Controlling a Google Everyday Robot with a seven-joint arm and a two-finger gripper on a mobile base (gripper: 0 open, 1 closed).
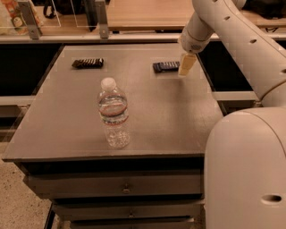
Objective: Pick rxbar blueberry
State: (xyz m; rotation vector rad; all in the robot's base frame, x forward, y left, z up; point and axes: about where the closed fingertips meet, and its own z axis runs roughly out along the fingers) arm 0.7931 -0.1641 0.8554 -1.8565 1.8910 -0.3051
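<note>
The rxbar blueberry (166,66) is a small flat dark navy bar with pale text, lying at the back right of the grey table (170,120). My gripper (186,65) hangs from the white arm just to the right of the bar, right beside its end, low over the tabletop. A similar dark brown bar (88,63) lies at the back left.
A clear water bottle (114,113) with a white cap stands upright near the table's front middle. The robot's white body (246,170) fills the lower right. A wooden counter (143,13) with rail posts runs behind the table. Drawers sit under the tabletop.
</note>
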